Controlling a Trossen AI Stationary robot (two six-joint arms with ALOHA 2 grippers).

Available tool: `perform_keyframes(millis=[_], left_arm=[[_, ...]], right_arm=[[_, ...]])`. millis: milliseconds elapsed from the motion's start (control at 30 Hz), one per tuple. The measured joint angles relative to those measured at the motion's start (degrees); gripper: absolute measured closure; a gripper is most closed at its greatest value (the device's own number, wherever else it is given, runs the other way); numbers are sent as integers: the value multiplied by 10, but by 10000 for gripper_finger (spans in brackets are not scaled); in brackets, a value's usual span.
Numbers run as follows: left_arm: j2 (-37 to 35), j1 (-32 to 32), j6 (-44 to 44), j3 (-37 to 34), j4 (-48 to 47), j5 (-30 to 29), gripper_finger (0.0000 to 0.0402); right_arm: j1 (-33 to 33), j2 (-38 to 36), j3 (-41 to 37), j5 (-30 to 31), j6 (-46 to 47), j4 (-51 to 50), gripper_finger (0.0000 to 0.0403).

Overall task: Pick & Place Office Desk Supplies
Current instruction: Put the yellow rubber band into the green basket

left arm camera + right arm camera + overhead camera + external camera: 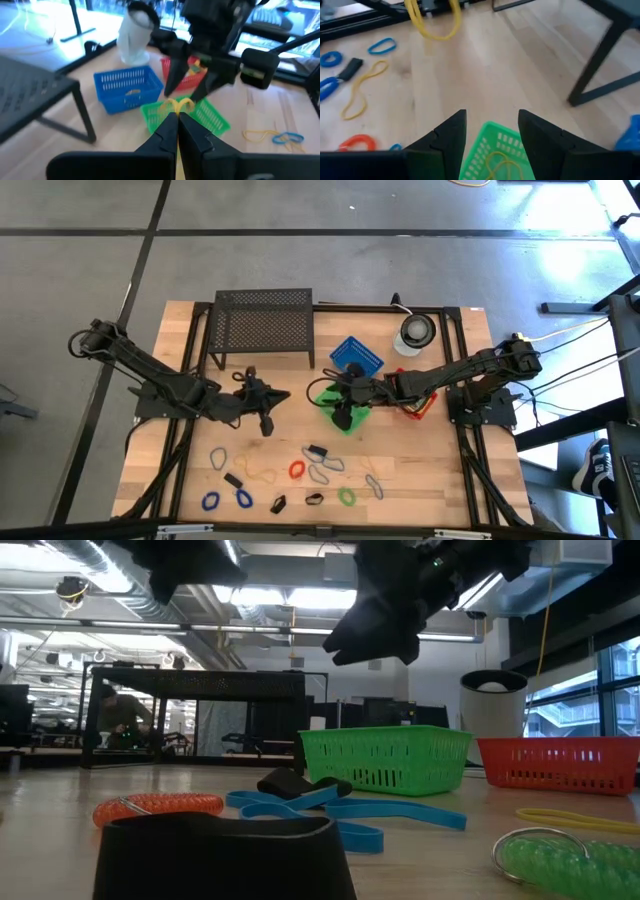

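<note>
Item: green basket (327, 397). From above, we find most of it covered by the right gripper (345, 417); in the right wrist view only one corner shows, the rest cut off.

Item: red basket (418, 406), beside the green basket. The right arm hides most of it.

Item: wide black bands (278, 503), in front of the green basket.
</note>
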Motion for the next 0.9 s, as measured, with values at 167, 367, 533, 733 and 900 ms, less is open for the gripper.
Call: perform_keyframes(millis=[167,367,533,733,900], left_arm=[[0,0,33,0,26,0,400],[3,0,34,0,30,-24,400],[14,0,34,1,31,-30,400],[56,0,34,1,63,-29,400],[99,9,42,1,108,-25,400]], right_arm=[[0,0,0,-36,-3,4,223],[0,0,0,-34,-23,7,223],[0,0,0,-21,-47,24,223],[0,0,0,-20,-68,50,223],[0,0,0,-20,-77,55,223]])
